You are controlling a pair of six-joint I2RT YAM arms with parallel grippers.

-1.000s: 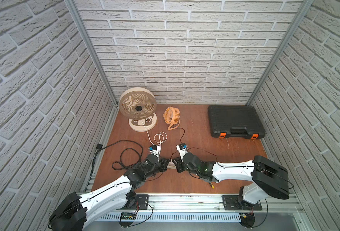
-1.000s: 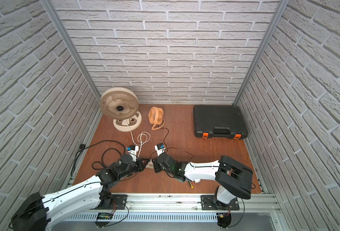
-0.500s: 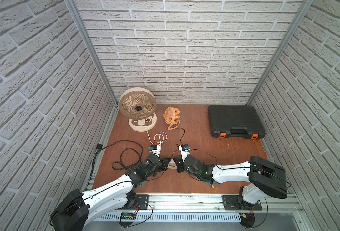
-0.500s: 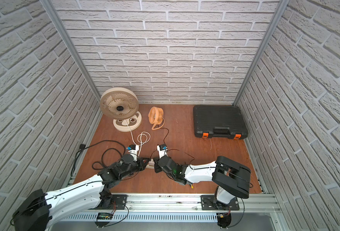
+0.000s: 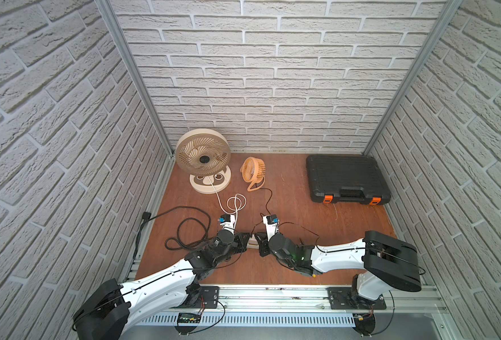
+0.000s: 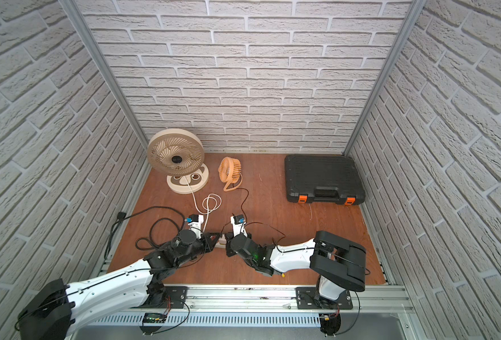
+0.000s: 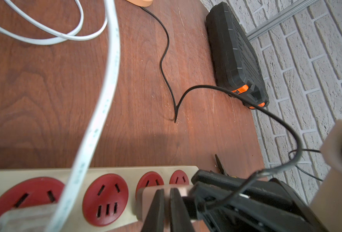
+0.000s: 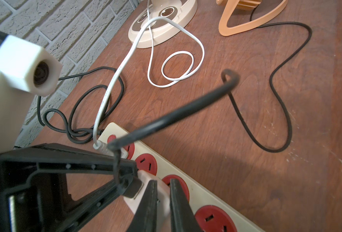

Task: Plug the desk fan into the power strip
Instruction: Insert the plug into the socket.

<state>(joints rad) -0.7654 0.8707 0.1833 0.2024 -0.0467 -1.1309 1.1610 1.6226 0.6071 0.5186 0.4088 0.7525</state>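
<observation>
The power strip (image 7: 131, 170) is lying flat on the wood floor near the front, between the two arms. A white plug block (image 7: 145, 198) is sitting over its third red hole. The left gripper (image 7: 167, 190) and right gripper (image 8: 163, 181) are both touching it with fingers slightly open, probably pushing it in. I cannot tell if they are pinching it. The black cord (image 8: 166, 120) is running from there to the small orange fan (image 5: 253, 169).
</observation>
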